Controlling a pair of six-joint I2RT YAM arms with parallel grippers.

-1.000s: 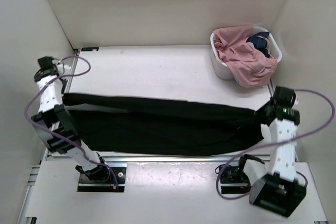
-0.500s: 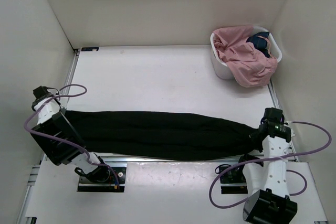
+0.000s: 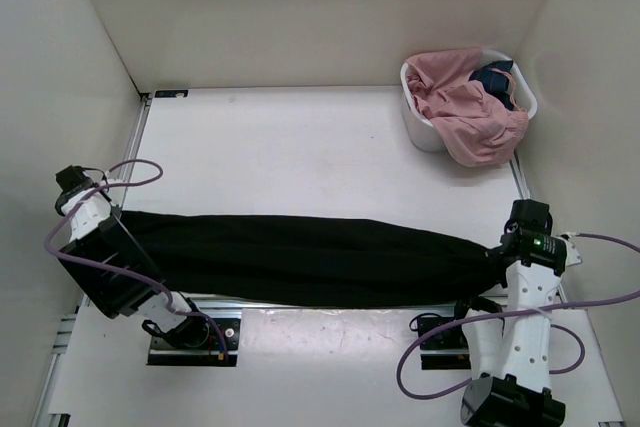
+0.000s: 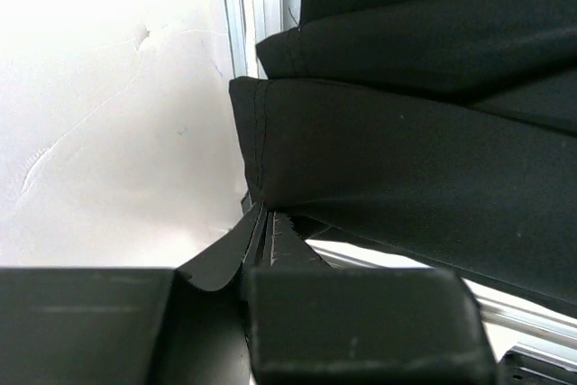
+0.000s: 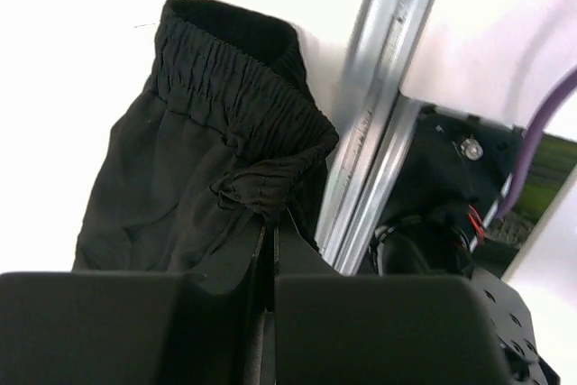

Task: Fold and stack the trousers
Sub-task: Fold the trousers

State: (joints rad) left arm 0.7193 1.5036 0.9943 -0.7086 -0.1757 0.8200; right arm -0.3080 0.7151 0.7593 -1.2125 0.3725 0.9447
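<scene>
From above, the trousers [image 3: 310,259] lie stretched as a long, narrow black band along the near edge of the table [image 3: 300,147]. One end sits at each arm, well apart from the white basket [image 3: 423,135] in the far right corner with its pink garment [image 3: 465,112]. The lengthwise fold looks done. I judge that the next move is an end-to-end fold, carrying one end over to the other without the soft cloth sagging or bunching. In the left wrist view, the left claw [image 4: 261,223] is pressed together on the leg ends, where smooth, matte layers lie flat with a stitched hem. In the right wrist view, the right claw [image 5: 272,223] pinches the gathered, ribbed elastic waistband [image 5: 236,87], which is crumpled beside a metal rail [image 5: 383,114].
</scene>
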